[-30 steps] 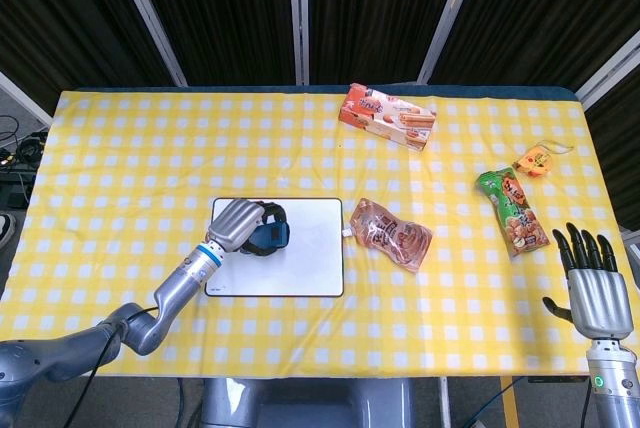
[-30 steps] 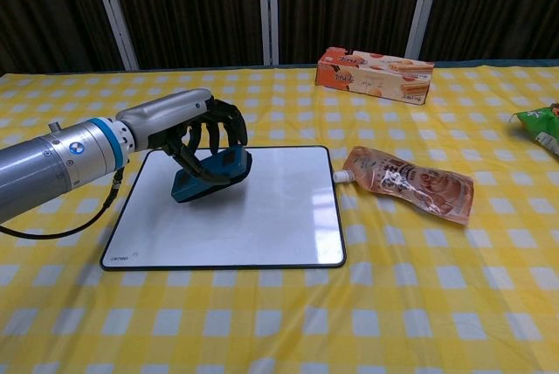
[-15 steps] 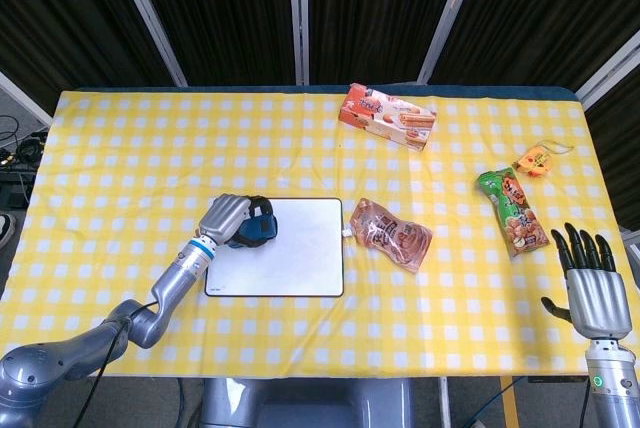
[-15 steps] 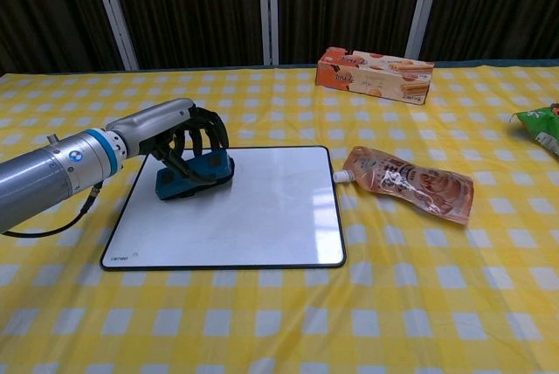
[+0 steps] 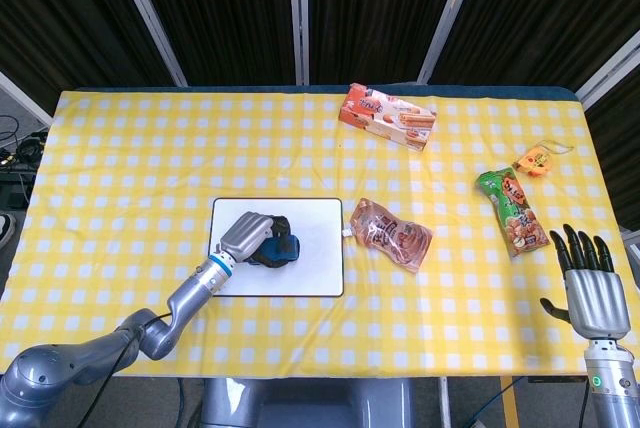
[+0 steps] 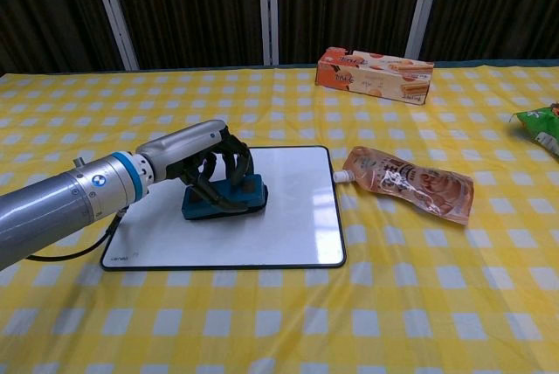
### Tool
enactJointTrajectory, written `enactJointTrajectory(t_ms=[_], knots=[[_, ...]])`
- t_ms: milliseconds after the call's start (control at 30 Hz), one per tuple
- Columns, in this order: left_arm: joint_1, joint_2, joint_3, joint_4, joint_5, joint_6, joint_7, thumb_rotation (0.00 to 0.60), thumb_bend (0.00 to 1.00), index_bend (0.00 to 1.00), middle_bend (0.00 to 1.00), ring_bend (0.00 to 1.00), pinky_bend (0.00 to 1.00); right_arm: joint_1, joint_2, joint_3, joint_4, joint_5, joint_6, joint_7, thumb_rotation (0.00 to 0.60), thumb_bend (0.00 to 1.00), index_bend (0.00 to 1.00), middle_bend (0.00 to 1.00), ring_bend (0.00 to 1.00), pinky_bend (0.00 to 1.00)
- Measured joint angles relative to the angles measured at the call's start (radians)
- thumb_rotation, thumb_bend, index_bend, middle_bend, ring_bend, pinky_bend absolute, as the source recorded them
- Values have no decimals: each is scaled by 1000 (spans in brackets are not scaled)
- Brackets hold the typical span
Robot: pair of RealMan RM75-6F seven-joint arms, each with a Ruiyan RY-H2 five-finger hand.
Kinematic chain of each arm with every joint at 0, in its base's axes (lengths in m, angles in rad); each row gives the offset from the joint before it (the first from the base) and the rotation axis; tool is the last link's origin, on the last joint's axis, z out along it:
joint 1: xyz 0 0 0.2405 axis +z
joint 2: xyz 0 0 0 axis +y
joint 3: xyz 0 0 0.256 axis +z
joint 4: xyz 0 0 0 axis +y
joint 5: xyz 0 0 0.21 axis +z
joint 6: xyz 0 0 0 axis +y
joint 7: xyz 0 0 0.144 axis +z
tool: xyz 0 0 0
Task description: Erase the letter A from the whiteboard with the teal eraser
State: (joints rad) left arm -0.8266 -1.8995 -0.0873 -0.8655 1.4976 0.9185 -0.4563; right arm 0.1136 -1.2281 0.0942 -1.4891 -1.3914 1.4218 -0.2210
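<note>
The whiteboard (image 5: 312,223) (image 6: 288,208) lies flat left of the table's centre, its visible surface plain white with no letter A showing. My left hand (image 5: 250,236) (image 6: 203,169) grips the teal eraser (image 5: 280,249) (image 6: 225,201) from above and presses it on the board's middle-left area. My right hand (image 5: 592,283) hovers open at the table's near right corner, fingers spread upward, holding nothing; the chest view does not show it.
An orange snack pouch (image 5: 391,234) (image 6: 408,183) lies just right of the board. A biscuit box (image 5: 387,116) (image 6: 376,74) sits at the back. A green packet (image 5: 512,210) (image 6: 540,122) and a small orange item (image 5: 536,160) lie at the right.
My left hand has carried the eraser across the board: first toward the upper left corner, then back toward the near middle. The right hand has stayed put.
</note>
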Motion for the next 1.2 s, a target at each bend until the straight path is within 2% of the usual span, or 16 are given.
enactJointTrajectory(t_ms=[633,867,1200], knots=[[11,14,-28,128,-55,-27,-47,600,354,683,463,567,617,2,1,-1,-5,-1,-4,2,600,0,0,0,0,0],[-6,-20,-29,103,-45,-26,-47,600,366,683,463,567,618,5,0,-1,-5,-1,-7,1,600,0,0,0,0,0],[-23,-53,-29,13,-35,-21,6,600,367,684,464,568,618,-1,4,0,0,3,-1,9,600,0,0,0,0,0]])
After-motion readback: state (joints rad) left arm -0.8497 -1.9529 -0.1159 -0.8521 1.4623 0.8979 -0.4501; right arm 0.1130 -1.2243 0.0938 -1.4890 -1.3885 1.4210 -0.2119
